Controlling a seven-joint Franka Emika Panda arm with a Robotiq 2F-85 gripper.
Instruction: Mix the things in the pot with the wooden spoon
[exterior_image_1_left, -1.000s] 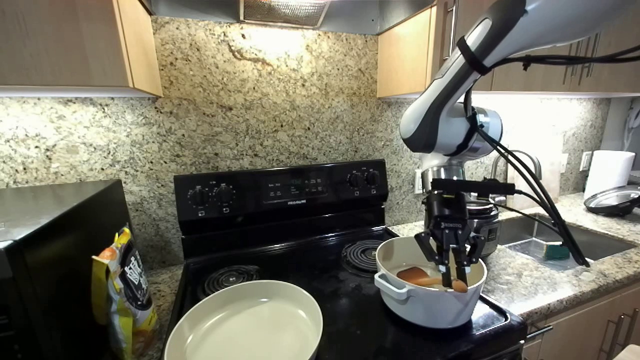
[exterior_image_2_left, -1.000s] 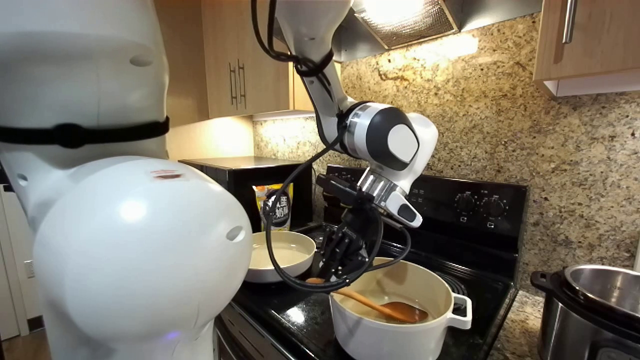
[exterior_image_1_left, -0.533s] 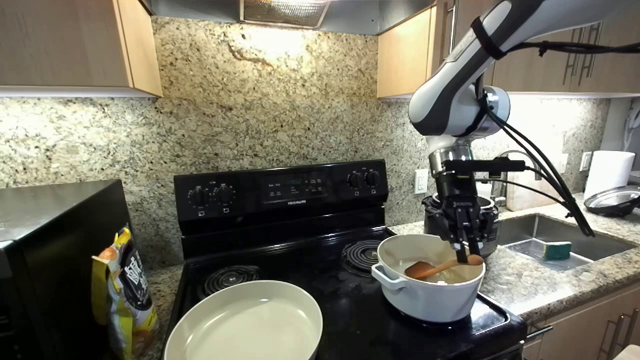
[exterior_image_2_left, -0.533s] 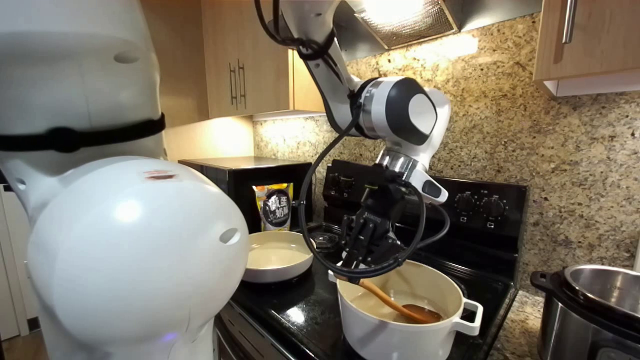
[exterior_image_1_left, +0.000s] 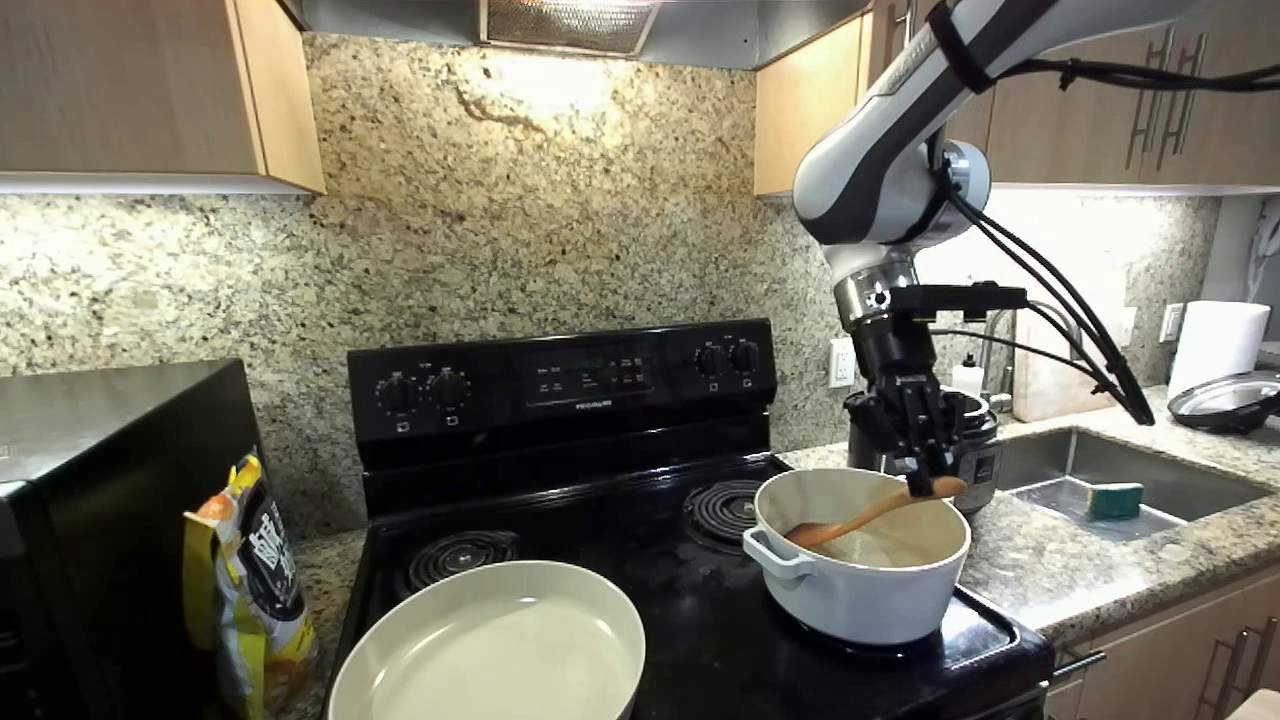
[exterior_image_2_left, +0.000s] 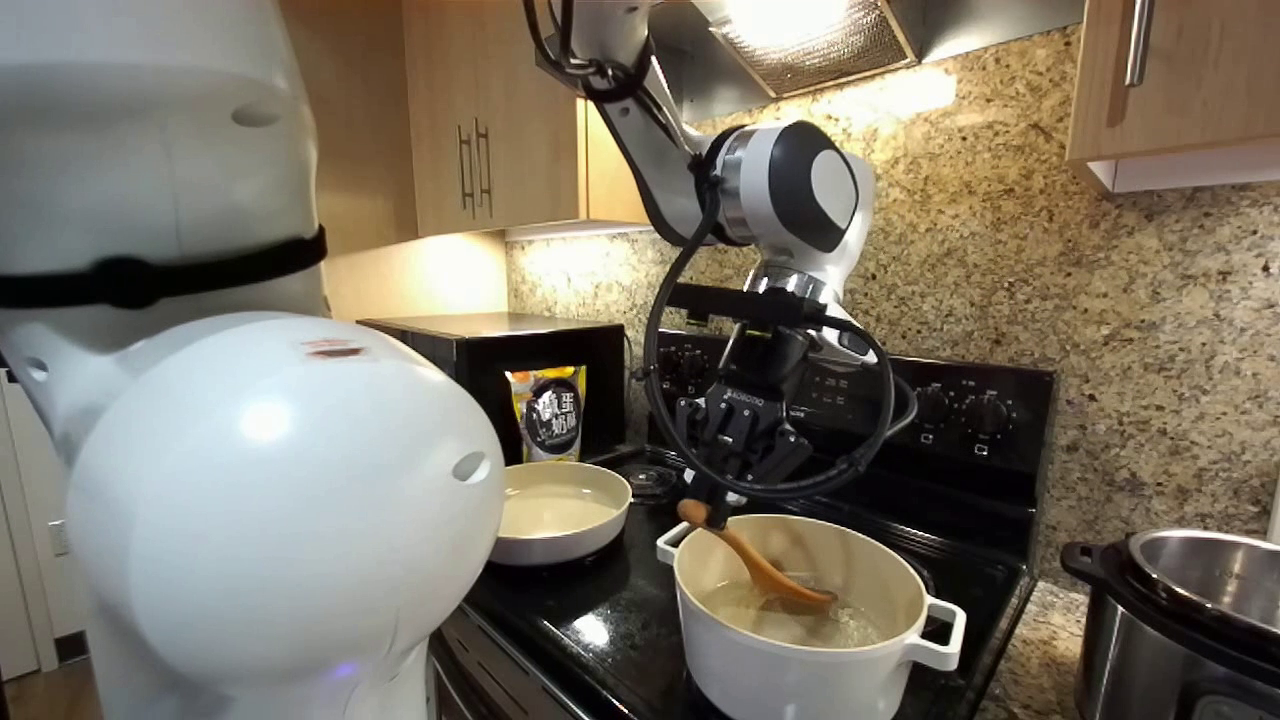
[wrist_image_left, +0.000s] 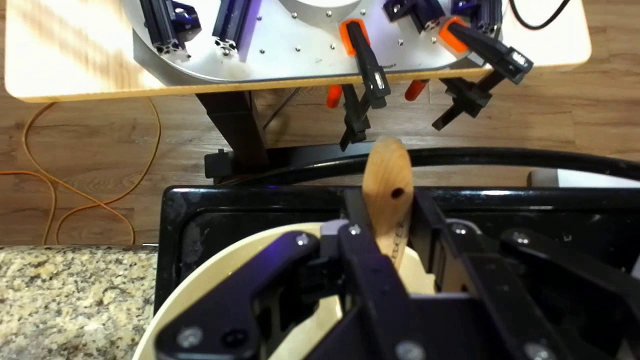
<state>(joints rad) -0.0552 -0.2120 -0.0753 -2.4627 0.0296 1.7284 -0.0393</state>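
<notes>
In an exterior view: arm (exterior_image_1_left: 858, 165) angled in from the upper right, bent at a rounded white-and-grey joint; black tool (exterior_image_1_left: 930, 485) beneath, pointing down, slightly tilted, clenched on the handle end of the wooden spoon (exterior_image_1_left: 870, 514). Spoon slants down-left into the pot (exterior_image_1_left: 860, 600), right of centre: round, deep, white outside, cream inside, on the glossy black stove (exterior_image_1_left: 700, 620).

In an exterior view: smooth, bulging white link (exterior_image_2_left: 290, 470) fills the left; arm hangs from top centre, spoon head low in the pot, lower right of centre — contents (exterior_image_2_left: 850, 625) translucent, glistening, details unclear.

Wrist view: tool reaches up from the bottom edge, fingers (wrist_image_left: 374, 272) either side of the handle — smooth grain, rounded end, small dark hole. Speckled granite countertop (wrist_image_left: 75, 300), lower left.
</notes>
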